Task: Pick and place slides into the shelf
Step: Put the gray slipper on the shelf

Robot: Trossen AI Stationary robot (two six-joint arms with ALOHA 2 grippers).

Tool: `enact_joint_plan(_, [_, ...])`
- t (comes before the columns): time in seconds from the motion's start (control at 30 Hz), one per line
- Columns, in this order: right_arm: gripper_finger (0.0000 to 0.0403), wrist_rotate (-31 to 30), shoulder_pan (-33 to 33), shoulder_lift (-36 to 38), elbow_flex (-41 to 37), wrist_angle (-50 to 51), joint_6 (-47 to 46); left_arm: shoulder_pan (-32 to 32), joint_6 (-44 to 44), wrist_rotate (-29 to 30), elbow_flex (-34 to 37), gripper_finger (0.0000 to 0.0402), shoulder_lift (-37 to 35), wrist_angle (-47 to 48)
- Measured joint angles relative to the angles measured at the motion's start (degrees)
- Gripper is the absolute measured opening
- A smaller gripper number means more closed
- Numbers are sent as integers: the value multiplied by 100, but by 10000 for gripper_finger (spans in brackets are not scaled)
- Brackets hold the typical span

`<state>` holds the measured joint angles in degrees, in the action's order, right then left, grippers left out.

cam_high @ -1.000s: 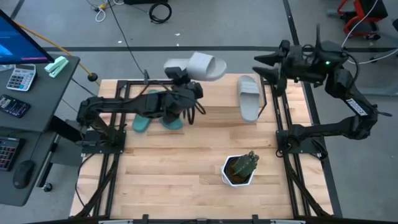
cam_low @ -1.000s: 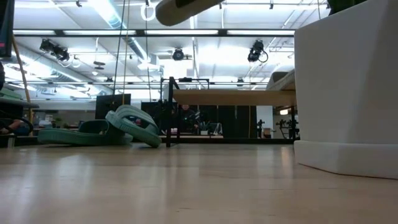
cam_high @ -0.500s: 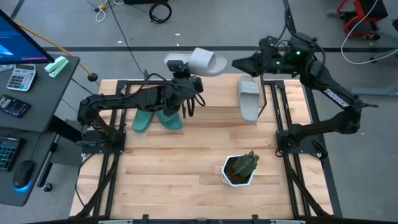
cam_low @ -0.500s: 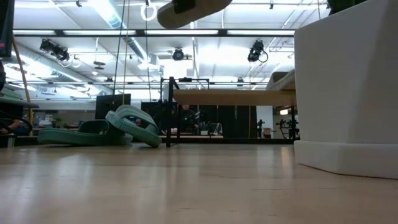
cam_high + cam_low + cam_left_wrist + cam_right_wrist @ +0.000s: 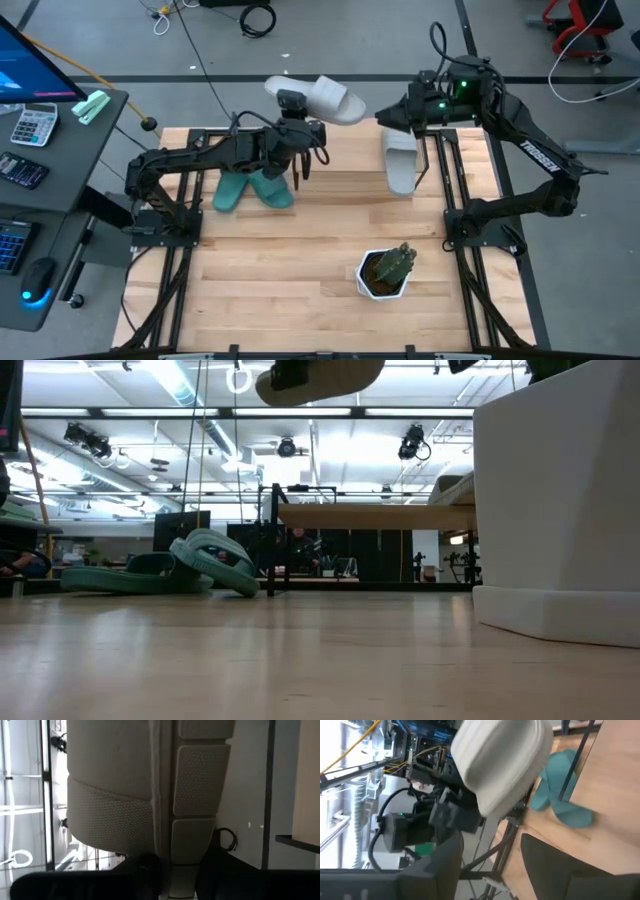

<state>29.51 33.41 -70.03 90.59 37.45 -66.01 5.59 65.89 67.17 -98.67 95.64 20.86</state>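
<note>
Slides numbered four: two teal ones [image 5: 250,188] lay together on the wooden surface [image 5: 300,260] under the left arm, one leaning on the other in the low view, one grey slide [image 5: 399,160] rested on the shelf [image 5: 432,160] at the surface's far right, and a second grey slide [image 5: 325,98] hung in the air beyond the far edge. The left hand [image 5: 291,101] was closed on that raised grey slide at one end; in the left wrist view its ridged sole filled the frame just past the dark fingers [image 5: 145,870]. The right hand [image 5: 385,116] hovered near the slide's other end, just apart from it, its fingers parted and holding nothing. A white pot with a small plant [image 5: 385,272] stood on the near part of the surface, well apart from the slides.
</note>
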Motion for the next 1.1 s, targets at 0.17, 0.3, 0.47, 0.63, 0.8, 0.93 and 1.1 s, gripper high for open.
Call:
enact_joint_plan(0.17, [255,-44,79,-144,0,44,-42,-18,189,-64,2,81,0,-151])
enact_joint_plan(0.3, [284,-82,139,-307,0,40,-224,-13,535,-97,2,81,0,-602])
enact_joint_plan(0.47, [298,-158,150,-413,7,-277,-459,1,732,-230,7,80,0,-852])
enact_joint_plan(0.63, [290,-445,129,-423,0,-563,-726,4,711,-458,7,80,0,-898])
enact_joint_plan(0.8, [266,-668,126,-453,0,-629,-749,22,726,-560,7,80,0,-987])
enact_joint_plan(0.93, [239,-664,12,-566,0,-879,-874,92,686,-709,7,80,0,-983])
enact_joint_plan(1.1, [206,-505,-163,-716,0,-1025,-880,140,708,-718,7,80,0,-981])
